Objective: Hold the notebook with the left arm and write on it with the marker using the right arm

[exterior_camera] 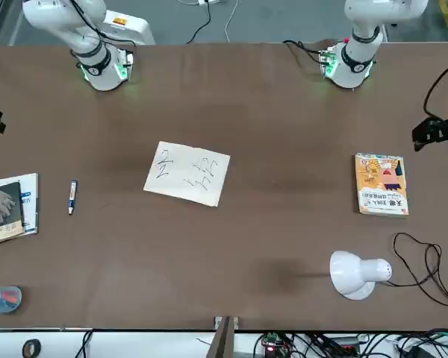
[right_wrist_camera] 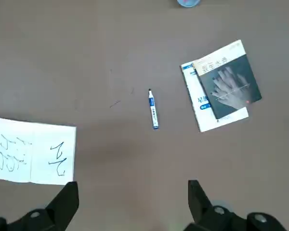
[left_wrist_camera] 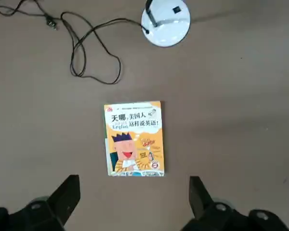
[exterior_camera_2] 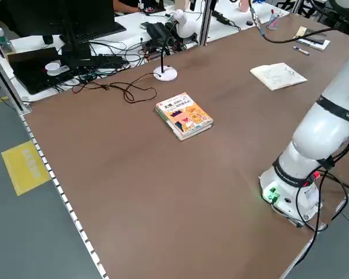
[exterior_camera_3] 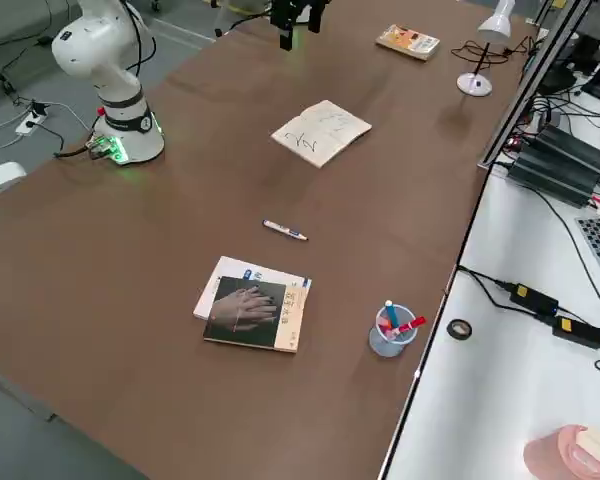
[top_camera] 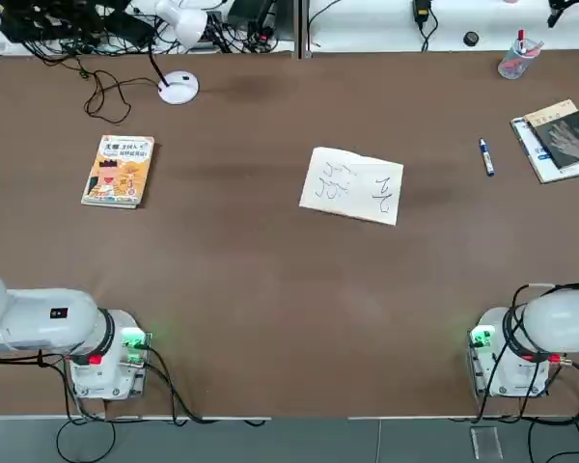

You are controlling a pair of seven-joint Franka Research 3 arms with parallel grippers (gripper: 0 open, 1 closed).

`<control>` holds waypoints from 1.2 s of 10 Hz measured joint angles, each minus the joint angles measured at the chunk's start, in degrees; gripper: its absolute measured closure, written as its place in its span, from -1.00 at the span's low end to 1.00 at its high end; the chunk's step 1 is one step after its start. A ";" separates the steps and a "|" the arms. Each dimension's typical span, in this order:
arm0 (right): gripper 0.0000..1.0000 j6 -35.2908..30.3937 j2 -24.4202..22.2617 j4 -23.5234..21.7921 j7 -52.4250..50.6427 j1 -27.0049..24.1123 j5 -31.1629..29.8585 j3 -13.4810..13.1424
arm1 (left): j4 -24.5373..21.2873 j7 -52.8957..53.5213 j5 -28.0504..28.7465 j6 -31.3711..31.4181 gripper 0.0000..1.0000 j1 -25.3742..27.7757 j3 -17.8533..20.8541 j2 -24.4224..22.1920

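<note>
The notebook [top_camera: 352,186] [exterior_camera: 187,174] lies flat mid-table, white with dark scribbles on it. To its right the marker [top_camera: 486,156] [right_wrist_camera: 153,109] lies alone on the brown top, a slim white pen with a blue end. Both arms are drawn back over their bases at the near edge. High over the orange-yellow book, my left gripper [left_wrist_camera: 134,197] is open and empty. The right gripper [right_wrist_camera: 132,198] also hangs high and open, with nothing in it; the right wrist view shows the marker and the notebook's edge [right_wrist_camera: 32,151] on the table far beneath it.
An orange-yellow book [top_camera: 119,170] lies at the left, with a white desk lamp [top_camera: 179,87] and its cable behind it. A dark-covered book on papers [top_camera: 560,140] and a clear cup of pens [top_camera: 514,60] sit at the far right.
</note>
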 joint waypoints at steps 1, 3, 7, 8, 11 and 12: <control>-1.00 0.06 0.00 -0.02 0.00 -0.68 0.00 0.17 | 0.67 0.31 -0.10 -1.88 -1.00 0.39 0.00 -0.01; -1.00 0.34 0.06 -0.11 0.01 -1.41 0.00 0.62 | 1.61 0.45 -0.69 -5.10 -1.00 0.59 0.01 -0.01; -1.00 0.78 0.07 -0.18 0.02 -1.55 0.00 1.07 | 2.78 0.45 -1.31 -5.97 -1.00 2.02 0.05 -0.02; -1.00 1.39 0.08 -0.37 0.03 -1.55 0.00 1.14 | 2.87 0.45 -1.31 -6.60 -1.00 2.16 0.06 -0.01; -1.00 4.51 0.21 -2.06 0.03 -1.54 0.00 1.59 | 2.88 0.45 -1.31 -9.55 -1.00 2.16 0.01 0.08; -1.00 6.00 0.28 -2.92 0.02 -1.53 0.00 1.79 | 2.88 0.45 -1.31 -10.50 -1.00 2.15 -0.03 0.10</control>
